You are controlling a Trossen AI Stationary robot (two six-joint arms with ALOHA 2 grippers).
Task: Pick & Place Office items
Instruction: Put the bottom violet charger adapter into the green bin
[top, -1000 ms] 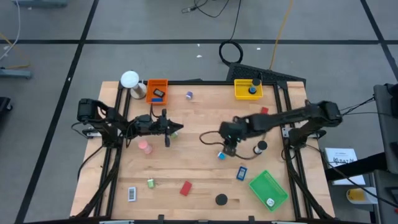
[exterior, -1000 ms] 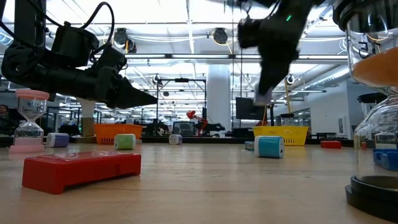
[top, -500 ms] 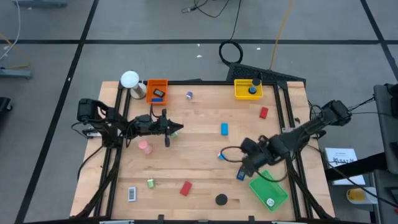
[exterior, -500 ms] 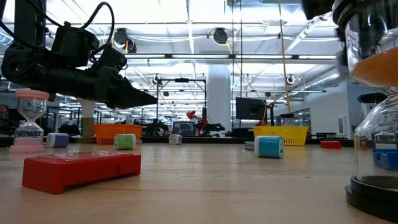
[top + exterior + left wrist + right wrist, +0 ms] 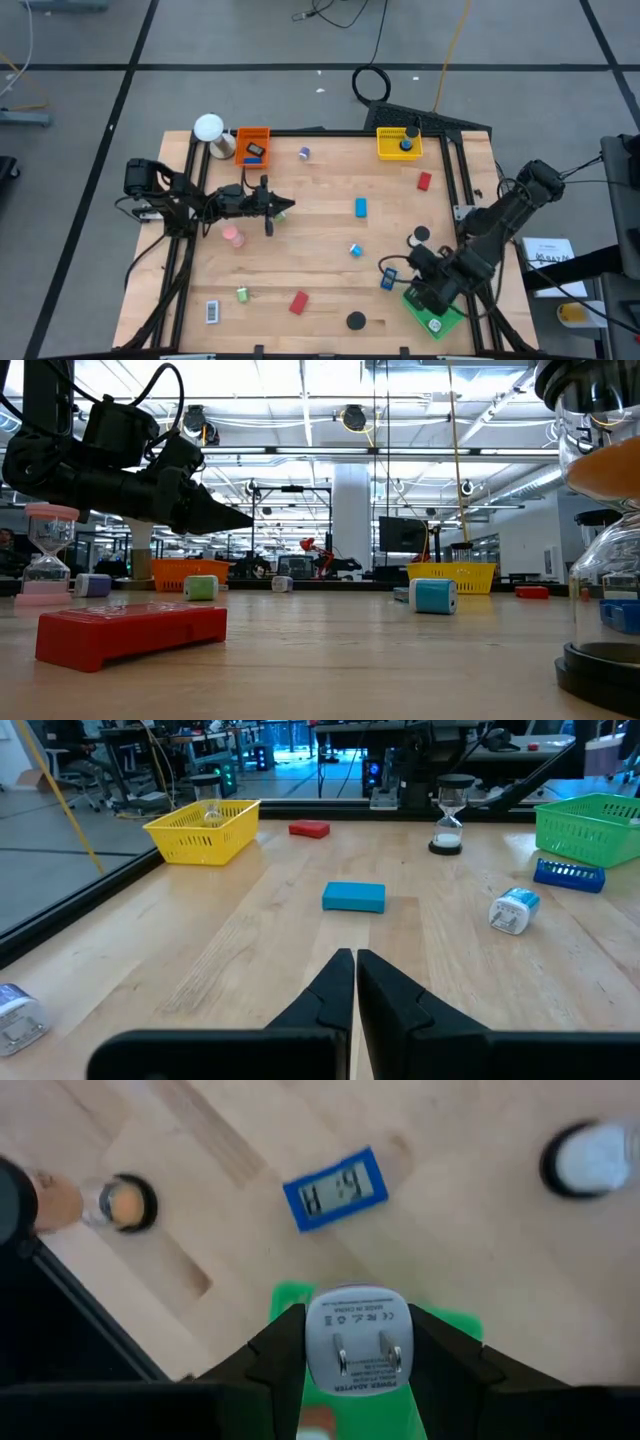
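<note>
My right gripper [image 5: 432,290] hangs above the green tray [image 5: 436,312] at the table's near right, shut on a white plug adapter [image 5: 358,1338] whose two prongs face the wrist camera. A blue digital clock [image 5: 335,1190] lies flat on the wood beside the tray. My left gripper [image 5: 286,207] waits shut, pointing level over the left middle of the table, nothing in it. Loose items lie on the wood: a blue rectangle [image 5: 360,207], a small blue-and-white piece [image 5: 355,250], a red rectangle [image 5: 298,302], a black-topped hourglass [image 5: 356,321]. My right gripper pinches the adapter's two opposite side faces [image 5: 312,1342] between its two fingers [image 5: 432,1352]. The fingers come from above, pointing steeply down. The adapter is lifted clear over the green tray [image 5: 290,1296], its pronged face turned up toward the wrist.
A yellow tray [image 5: 400,143] and an orange tray [image 5: 252,146] stand along the far edge, with a white ball-topped object [image 5: 208,128] beside the orange one. A small hourglass [image 5: 418,237] stands near my right arm, a pink one [image 5: 232,236] near my left.
My right gripper has swung from the table's middle toward the near right corner, rolling its wrist as it went, and now hangs over the green tray with the adapter still held. The blue rectangle that the arm covered now shows.
</note>
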